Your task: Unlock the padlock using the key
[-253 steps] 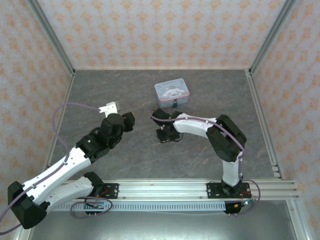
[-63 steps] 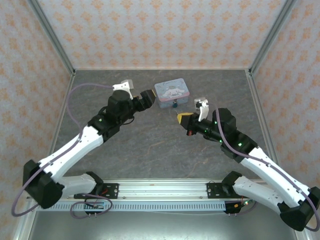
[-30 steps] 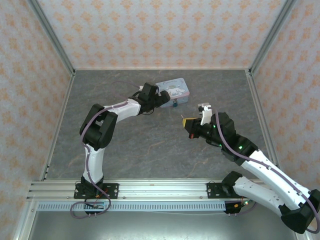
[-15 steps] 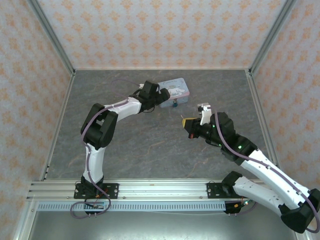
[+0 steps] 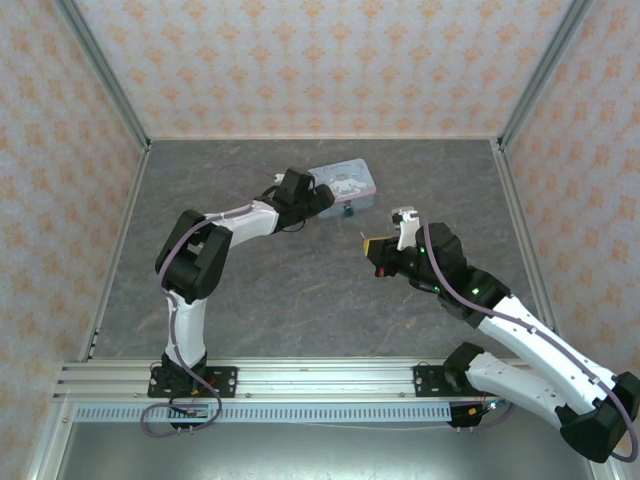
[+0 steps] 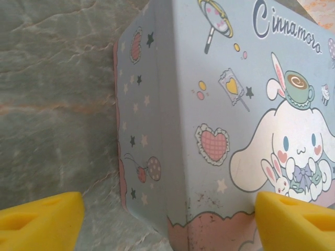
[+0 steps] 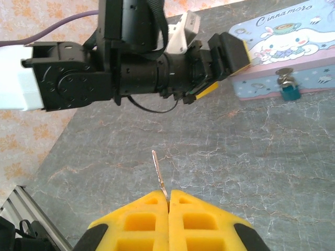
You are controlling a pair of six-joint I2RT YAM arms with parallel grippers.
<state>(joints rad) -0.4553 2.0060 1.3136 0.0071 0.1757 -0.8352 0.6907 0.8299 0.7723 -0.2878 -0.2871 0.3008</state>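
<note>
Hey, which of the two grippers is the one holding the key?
The right gripper: it is shut on the thin metal key, whose blade sticks out. The left gripper is open at the corner of the pale-blue cartoon tin.

Cartoon tin point(image 5: 356, 182) on grey table point(image 5: 250, 290)

One tin point(image 5: 352, 181), one padlock point(image 7: 290, 92), one key point(image 7: 158, 175)

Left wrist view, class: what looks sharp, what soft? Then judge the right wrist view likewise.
Left wrist view: the tin print is crisp, with a faint sheen on the lid; the yellow fingertips of the left gripper look slightly soft. Right wrist view: even light, the key sharp in the right gripper, the padlock small but clear.
</note>
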